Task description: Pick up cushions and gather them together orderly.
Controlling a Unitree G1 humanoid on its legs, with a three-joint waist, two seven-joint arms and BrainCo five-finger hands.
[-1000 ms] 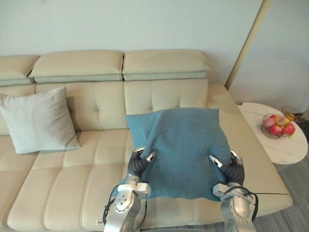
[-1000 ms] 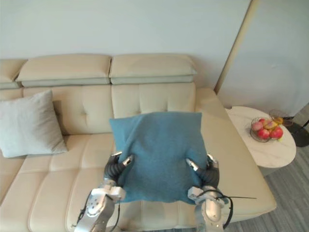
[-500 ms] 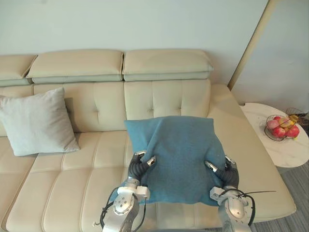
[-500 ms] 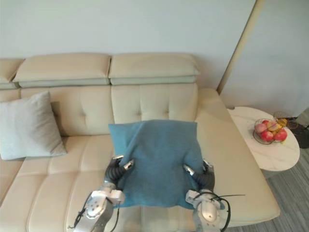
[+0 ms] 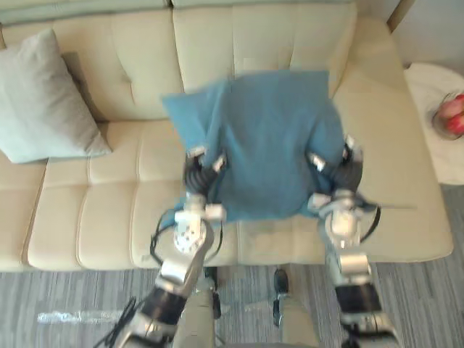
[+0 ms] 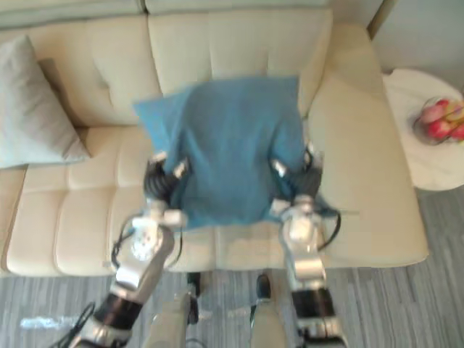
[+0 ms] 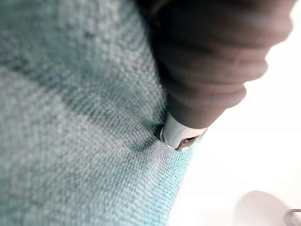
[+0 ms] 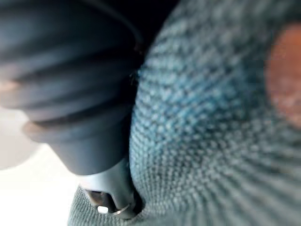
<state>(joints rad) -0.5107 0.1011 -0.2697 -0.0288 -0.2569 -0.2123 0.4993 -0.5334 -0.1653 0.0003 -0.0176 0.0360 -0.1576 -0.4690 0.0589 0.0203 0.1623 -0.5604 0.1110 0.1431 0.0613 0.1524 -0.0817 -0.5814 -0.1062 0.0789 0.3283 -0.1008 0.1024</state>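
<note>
Blue woven square cushion (image 5: 268,138) held above cream leather sofa (image 5: 109,225) seat. Left hand (image 5: 197,165) and right hand (image 5: 341,168) each pinch a lower edge, with the rear fingers hidden behind fabric. Pale grey cushion (image 5: 40,101) is cut off at sofa's left. Wire bowl (image 6: 441,119) on white round table (image 6: 413,159) holds reddish fruit, blurred.

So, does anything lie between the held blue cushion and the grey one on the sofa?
Nothing visible. The left hand and right hand grip the blue cushion; only bare sofa seat lies between it and the grey cushion.
</note>
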